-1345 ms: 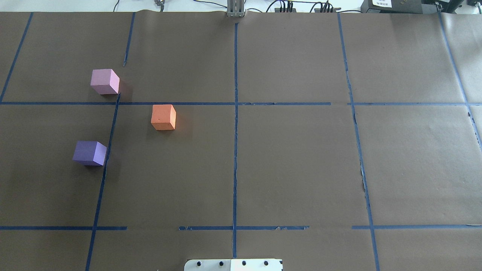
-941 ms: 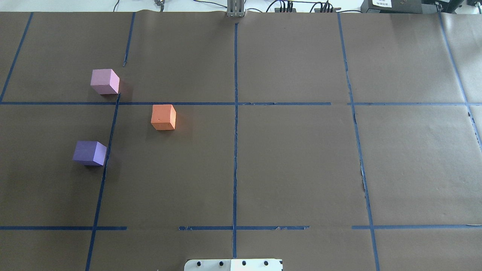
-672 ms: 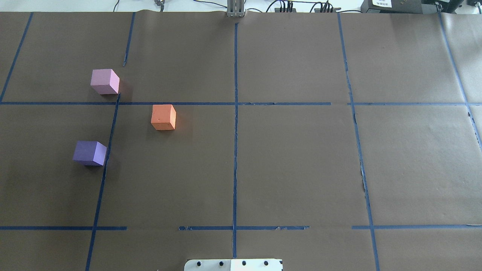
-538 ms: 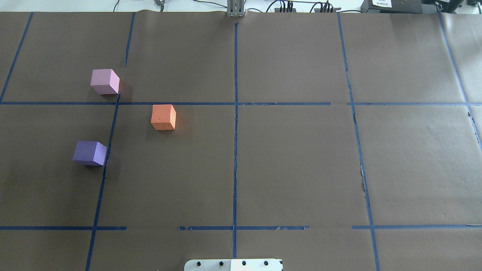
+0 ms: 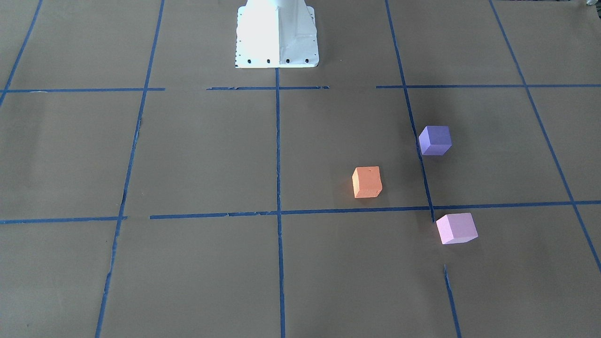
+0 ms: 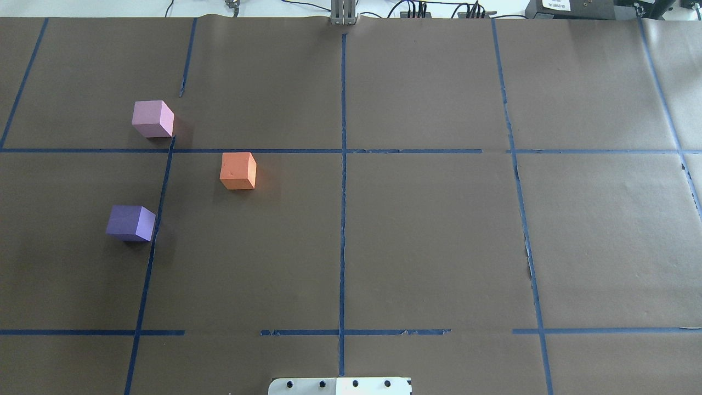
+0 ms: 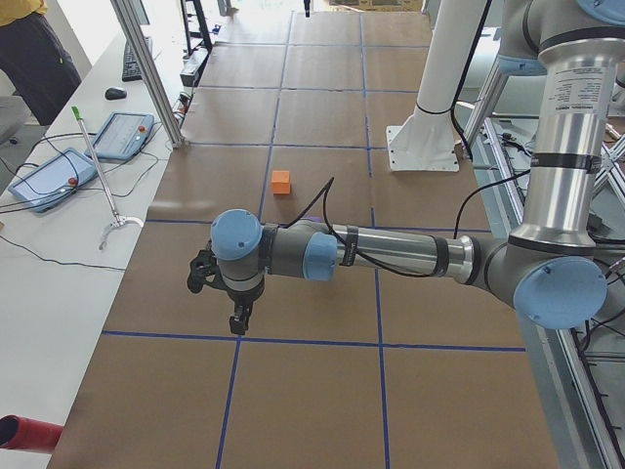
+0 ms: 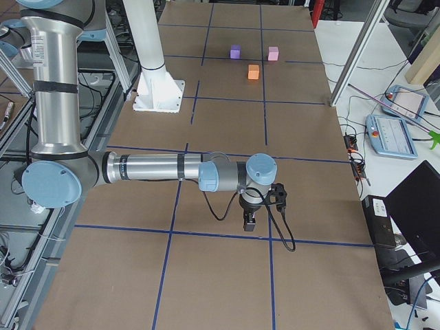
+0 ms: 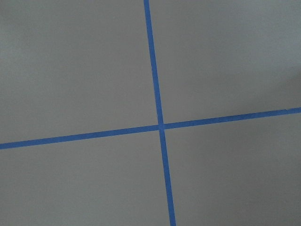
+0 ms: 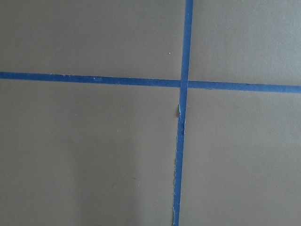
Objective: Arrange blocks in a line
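Observation:
Three cubes lie apart on the brown paper on my left side. In the overhead view the pink block (image 6: 153,118) is farthest, the orange block (image 6: 238,170) is nearer the middle and the purple block (image 6: 131,223) is nearest. They also show in the front view: the pink block (image 5: 456,228), the orange block (image 5: 367,182) and the purple block (image 5: 435,140). My left gripper (image 7: 237,320) hangs over the table's left end and my right gripper (image 8: 249,221) over the right end, both far from the blocks. I cannot tell if either is open. Both wrist views show only tape crossings.
Blue tape lines (image 6: 343,164) grid the paper. The white robot base (image 5: 276,33) stands at the table's near edge. Teach pendants (image 7: 122,135) and cables lie on a side bench past the far edge, with aluminium posts (image 7: 146,68) beside it.

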Robot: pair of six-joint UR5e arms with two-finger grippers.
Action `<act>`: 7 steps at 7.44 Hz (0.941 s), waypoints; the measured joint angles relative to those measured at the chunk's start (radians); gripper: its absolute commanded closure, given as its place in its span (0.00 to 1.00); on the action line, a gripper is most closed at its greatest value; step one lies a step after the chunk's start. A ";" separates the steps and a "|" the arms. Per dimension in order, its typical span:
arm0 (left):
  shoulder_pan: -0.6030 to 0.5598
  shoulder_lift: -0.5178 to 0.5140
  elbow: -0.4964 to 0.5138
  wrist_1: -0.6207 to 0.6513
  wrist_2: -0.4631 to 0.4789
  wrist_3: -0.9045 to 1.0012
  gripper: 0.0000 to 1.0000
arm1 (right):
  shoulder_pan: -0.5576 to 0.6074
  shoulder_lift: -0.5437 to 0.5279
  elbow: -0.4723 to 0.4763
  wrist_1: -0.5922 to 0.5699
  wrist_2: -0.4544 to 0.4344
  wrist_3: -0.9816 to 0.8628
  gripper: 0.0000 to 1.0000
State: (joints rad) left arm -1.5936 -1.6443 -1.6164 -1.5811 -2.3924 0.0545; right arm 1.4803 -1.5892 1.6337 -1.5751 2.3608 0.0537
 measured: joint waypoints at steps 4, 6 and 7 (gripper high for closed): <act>0.222 -0.159 -0.031 0.002 0.002 -0.287 0.01 | 0.000 0.000 0.000 0.001 0.000 0.000 0.00; 0.365 -0.251 -0.067 0.003 0.016 -0.450 0.01 | 0.000 0.000 0.000 0.001 0.000 0.000 0.00; 0.438 -0.294 -0.088 -0.002 0.044 -0.566 0.01 | 0.000 0.000 0.000 0.001 0.000 0.000 0.00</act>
State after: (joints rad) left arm -1.1553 -1.9383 -1.7040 -1.5827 -2.3487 -0.5118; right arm 1.4803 -1.5891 1.6337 -1.5742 2.3608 0.0537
